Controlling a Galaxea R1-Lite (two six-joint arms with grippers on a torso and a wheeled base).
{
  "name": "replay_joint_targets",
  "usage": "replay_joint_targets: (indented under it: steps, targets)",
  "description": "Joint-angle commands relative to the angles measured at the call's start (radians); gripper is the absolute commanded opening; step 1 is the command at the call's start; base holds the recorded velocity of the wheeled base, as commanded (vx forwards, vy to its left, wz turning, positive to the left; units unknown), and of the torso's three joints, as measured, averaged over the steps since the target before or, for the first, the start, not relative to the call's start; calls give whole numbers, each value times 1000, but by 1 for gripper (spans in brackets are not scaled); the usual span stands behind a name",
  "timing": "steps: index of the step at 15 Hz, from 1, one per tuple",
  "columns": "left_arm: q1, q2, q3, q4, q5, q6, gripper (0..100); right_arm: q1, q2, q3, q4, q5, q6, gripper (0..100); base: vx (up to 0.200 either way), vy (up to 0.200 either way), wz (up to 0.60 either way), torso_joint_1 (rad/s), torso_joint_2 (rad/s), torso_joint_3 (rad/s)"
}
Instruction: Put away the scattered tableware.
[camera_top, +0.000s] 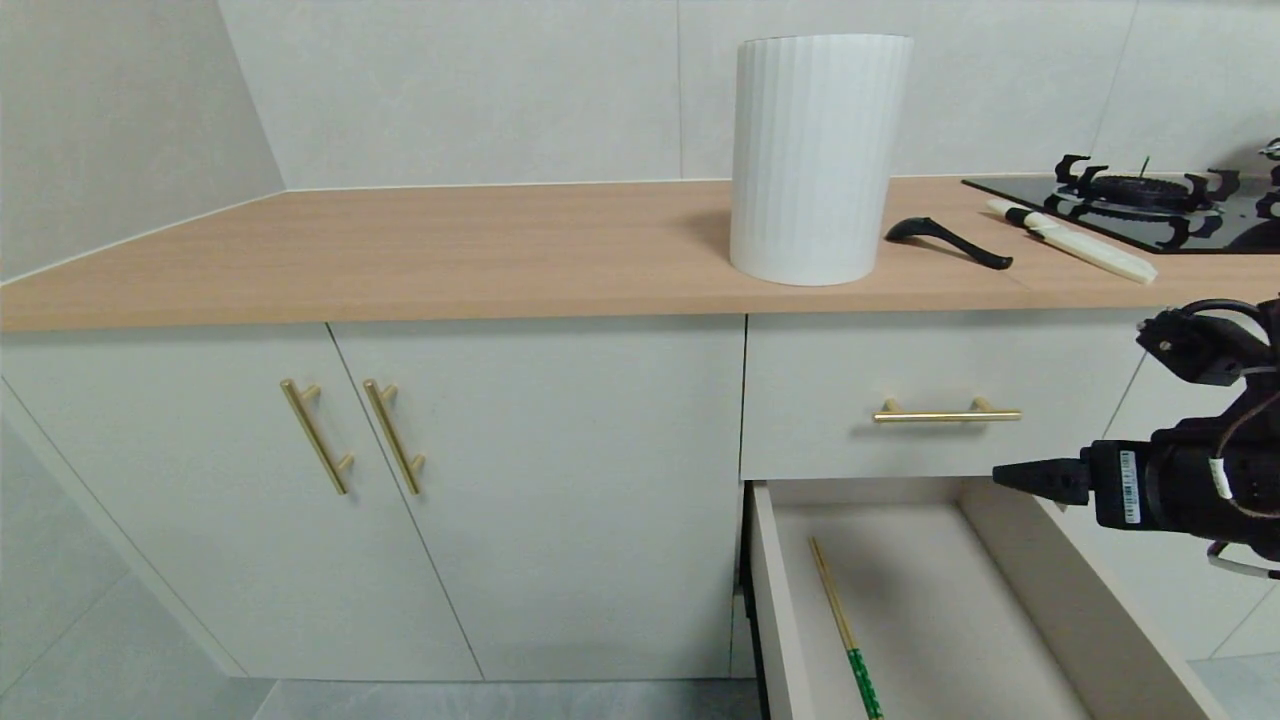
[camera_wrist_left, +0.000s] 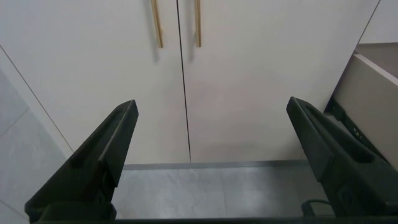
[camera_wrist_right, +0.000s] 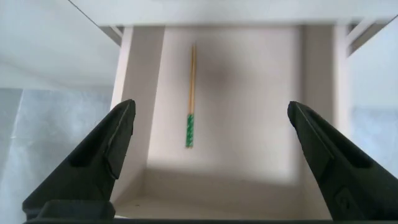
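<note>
A pair of bamboo chopsticks (camera_top: 845, 630) with green ends lies inside the open lower drawer (camera_top: 1040, 590), near its left wall. My right gripper (camera_top: 1010, 476) hovers above the drawer's right side, pointing left. In the right wrist view the right gripper (camera_wrist_right: 210, 109) is open and holds nothing, with the chopsticks (camera_wrist_right: 191, 99) below it. On the wooden counter lie a black spoon (camera_top: 945, 240) and a white knife (camera_top: 1080, 250). My left gripper (camera_wrist_left: 211, 104) is open and empty, low down and facing the cabinet doors (camera_wrist_left: 249, 81).
A tall white ribbed container (camera_top: 815, 160) stands on the counter left of the spoon. A black gas stove (camera_top: 1140, 200) sits at the back right. Above the open drawer is a shut drawer with a gold handle (camera_top: 947, 413). Two cabinet doors with gold handles (camera_top: 318, 436) are on the left.
</note>
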Motion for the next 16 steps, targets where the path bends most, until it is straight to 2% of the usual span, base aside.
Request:
replay_joint_targets:
  steps: [1, 3, 7, 16]
  targets:
    - [0, 0, 0, 0, 0, 0, 100, -13, -46, -2, -2, -4, -10, 100, 0, 0, 0, 0, 0, 0]
    - [0, 0, 0, 0, 0, 0, 100, -23, -46, 0, -2, -4, -12, 100, 0, 0, 0, 0, 0, 0]
    - [0, 0, 0, 0, 0, 0, 100, -23, -46, 0, -3, -6, -13, 100, 0, 0, 0, 66, -224, -254]
    - [0, 0, 0, 0, 0, 0, 100, -23, -41, 9, -3, -4, -41, 100, 0, 0, 0, 153, -494, -301]
